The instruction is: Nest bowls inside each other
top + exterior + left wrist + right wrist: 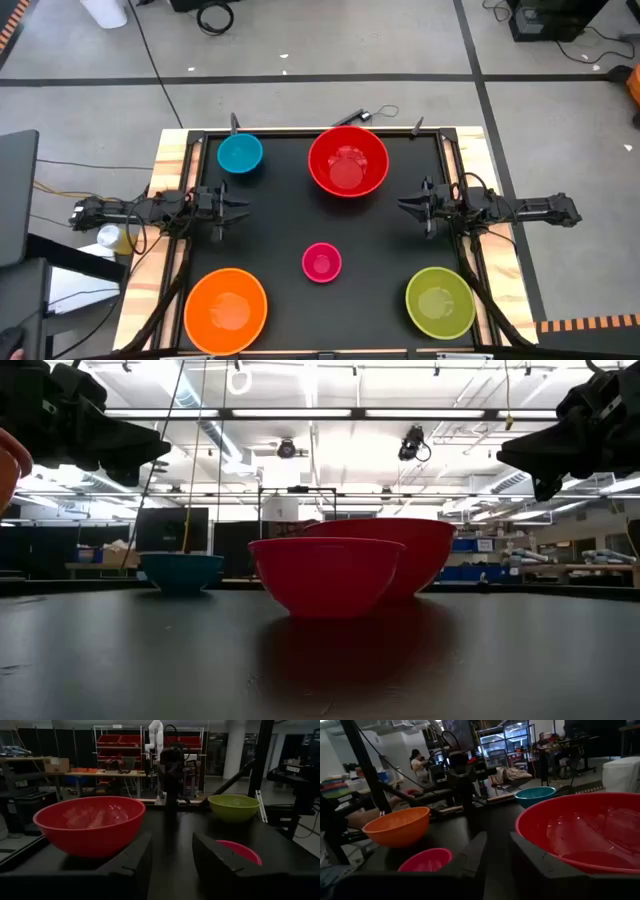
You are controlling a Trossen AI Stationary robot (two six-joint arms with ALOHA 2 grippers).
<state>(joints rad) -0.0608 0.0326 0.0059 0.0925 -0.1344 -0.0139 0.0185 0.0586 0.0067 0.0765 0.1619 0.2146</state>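
Note:
Five bowls stand apart, each on its base on the black table. The red bowl [348,160] is at the far middle and the blue bowl [240,154] at the far left. The pink bowl [321,262] is in the middle, the orange bowl [226,310] near left, the yellow-green bowl [440,300] near right. My left gripper [243,205] hovers at the table's left side, pointing right, open and empty. My right gripper [402,205] hovers at the right side, pointing left, its fingers [475,855] a little apart with nothing between them.
A wooden frame [170,170] borders the black table on its left and right. Cables [60,190] run off to the left. People sit in the room beyond, seen in the right wrist view. Bare tabletop [320,215] lies between the two grippers.

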